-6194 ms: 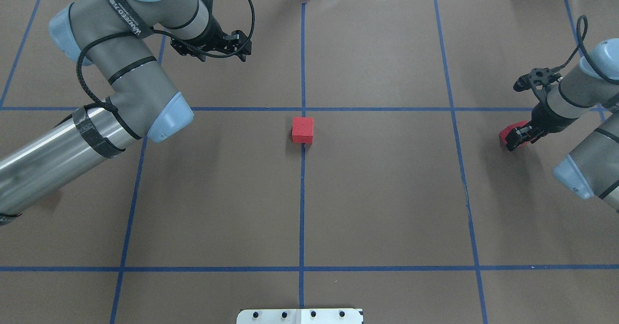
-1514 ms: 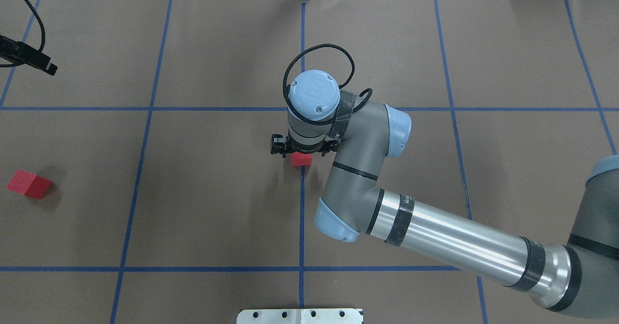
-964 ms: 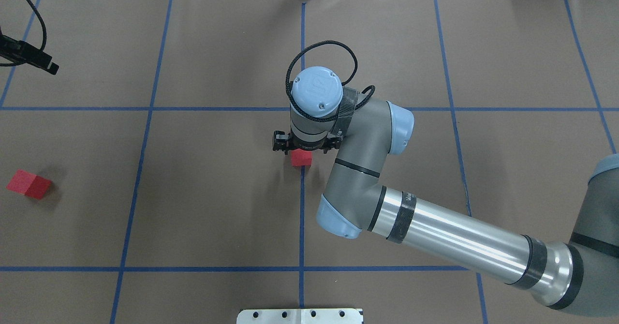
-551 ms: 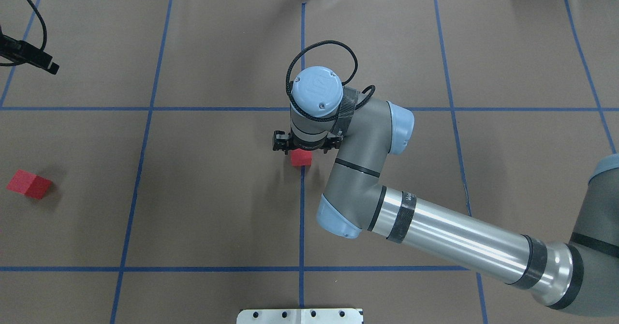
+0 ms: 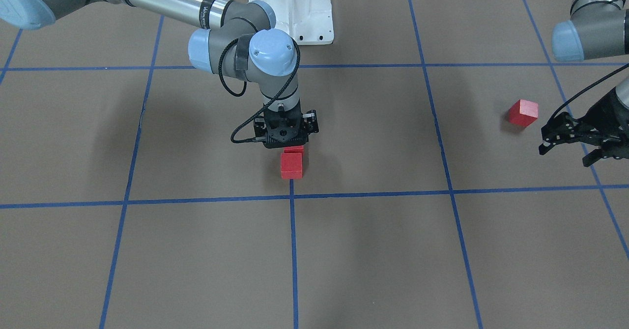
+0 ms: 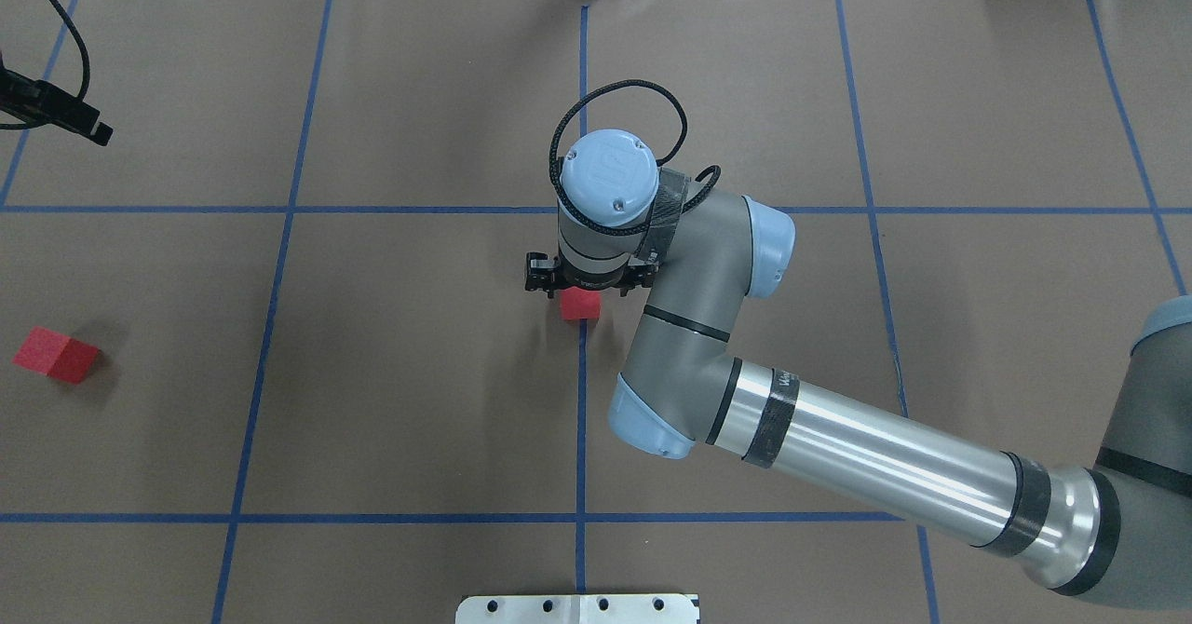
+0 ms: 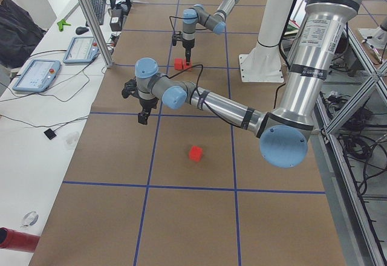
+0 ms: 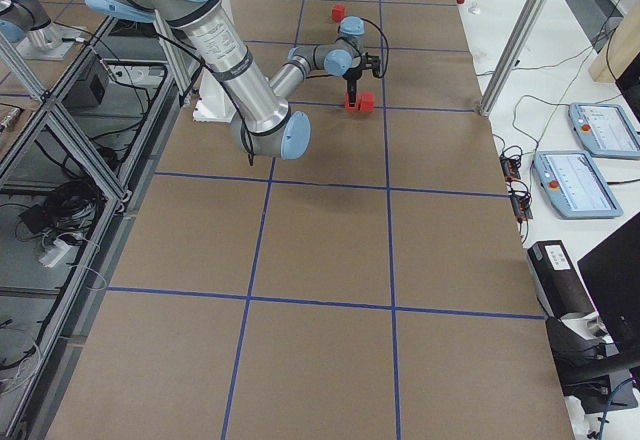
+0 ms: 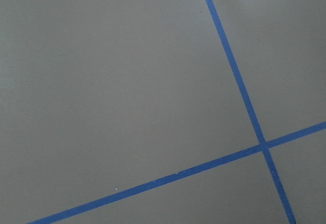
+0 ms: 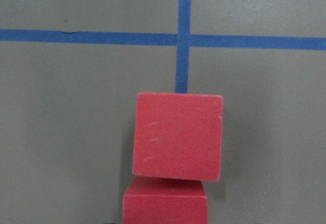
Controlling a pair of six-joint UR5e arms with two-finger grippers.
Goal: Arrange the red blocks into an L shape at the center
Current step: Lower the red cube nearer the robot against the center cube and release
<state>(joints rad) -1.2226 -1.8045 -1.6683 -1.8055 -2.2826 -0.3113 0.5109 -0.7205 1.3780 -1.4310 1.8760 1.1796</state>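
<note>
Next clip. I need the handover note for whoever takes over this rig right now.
Right claw: low by the center, directly above the robot-side block; open.
Left claw: open, empty, out on the robot's left.
Blocks: robot-side block and outer block sit in line, with a small gap between them; third block lies alone near the left claw.
Done: two blocks in line.
Left: bring the third block beside one end to make the L.

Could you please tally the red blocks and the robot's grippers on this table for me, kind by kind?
Red blocks: 3
Grippers: 2, the right gripper and the left gripper
Total: 5
</note>
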